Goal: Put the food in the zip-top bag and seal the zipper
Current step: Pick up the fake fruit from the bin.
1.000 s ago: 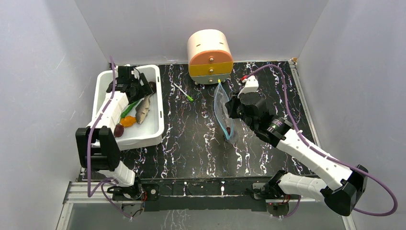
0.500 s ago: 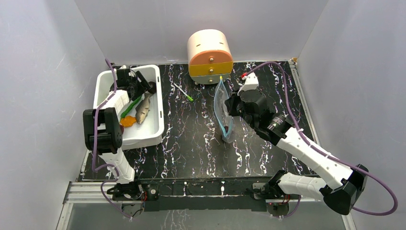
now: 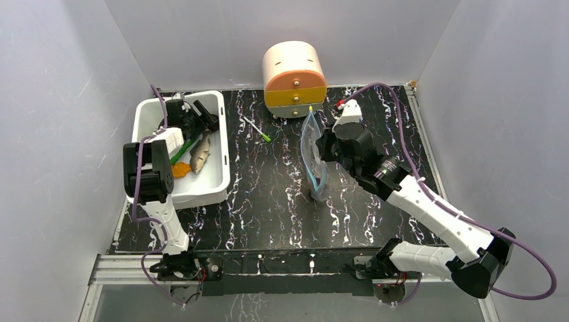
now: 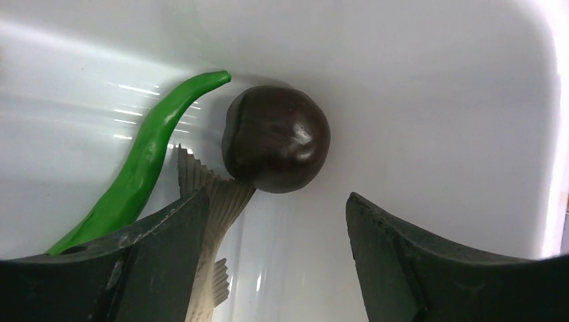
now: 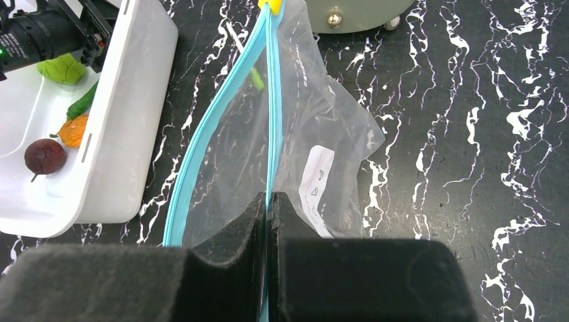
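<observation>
- Fish (image 3: 199, 153) and green pepper (image 3: 180, 151) lay lengthwise, near to far, in the white tub (image 3: 225, 171) at the far left of the overhead view. An orange lump (image 3: 179, 170) sat just near of them.
- The left gripper (image 3: 207, 119) hung over the tub's far right corner, much closer to the food than the right arm.
- Well apart to the right, the right gripper (image 3: 322, 149) held the zip-top bag (image 3: 310, 144) on edge, its mouth line running near to far. A drawer unit (image 3: 295, 79) and a pen (image 3: 257, 129) lay beyond it.
- In the left wrist view the fingers (image 4: 168, 235) were spread wide with nothing between them.
- The dark ball (image 4: 276, 147) sat straight ahead, just past the tips, against the tub's curved corner.
- It looked glossy, round and purple-brown, with no long axis to line up on, so a straight advance would probably bracket it.
- The fish's ribbed tail touched the ball and ran under one finger. The pepper's tip ended just beside the ball, and either might get caught.
- In the right wrist view the jaws were pressed together, pinching the bag by one lip of its zipper (image 5: 270, 100).
- The other teal lip bowed left toward the tub, so the mouth gaped.
- A yellow tab (image 5: 270, 5) capped the far end, and a white label (image 5: 315, 178) showed through the crinkled clear film.
- A lime-green fruit (image 5: 62, 68) and a stemmed dark fruit (image 5: 45, 155) also sat in the tub.
</observation>
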You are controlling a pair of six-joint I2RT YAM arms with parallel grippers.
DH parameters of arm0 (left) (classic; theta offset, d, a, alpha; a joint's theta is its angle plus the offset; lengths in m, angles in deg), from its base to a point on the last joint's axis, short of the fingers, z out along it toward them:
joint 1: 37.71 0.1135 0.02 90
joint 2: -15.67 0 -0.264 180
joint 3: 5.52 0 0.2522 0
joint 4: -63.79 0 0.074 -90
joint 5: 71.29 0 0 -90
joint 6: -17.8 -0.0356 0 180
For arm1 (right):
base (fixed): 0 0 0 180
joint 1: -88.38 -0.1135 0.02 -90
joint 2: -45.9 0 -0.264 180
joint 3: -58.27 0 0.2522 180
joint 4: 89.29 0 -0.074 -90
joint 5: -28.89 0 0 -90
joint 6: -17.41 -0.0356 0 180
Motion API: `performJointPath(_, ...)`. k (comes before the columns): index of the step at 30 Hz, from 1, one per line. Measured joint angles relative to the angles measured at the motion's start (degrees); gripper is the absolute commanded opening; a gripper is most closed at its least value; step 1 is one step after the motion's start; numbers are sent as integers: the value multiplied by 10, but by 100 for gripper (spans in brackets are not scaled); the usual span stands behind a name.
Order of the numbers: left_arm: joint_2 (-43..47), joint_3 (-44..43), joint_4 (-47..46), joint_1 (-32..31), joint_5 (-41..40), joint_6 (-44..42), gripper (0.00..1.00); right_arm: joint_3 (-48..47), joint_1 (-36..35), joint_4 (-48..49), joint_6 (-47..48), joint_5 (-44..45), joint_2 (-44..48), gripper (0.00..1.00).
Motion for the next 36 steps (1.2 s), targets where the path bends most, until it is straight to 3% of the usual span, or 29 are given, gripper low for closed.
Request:
performJointPath(19, -75, -24, -71, 3, 27, 37, 69, -20, 0, -25, 0, 6, -9, 0)
performJointPath(27, -87, -38, -73, 3, 30, 38, 52, -20, 0, -26, 1, -2, -26, 0)
performJointPath(36, -86, -38, -68, 3, 42, 49, 42, -19, 0, -20, 2, -16, -38, 0)
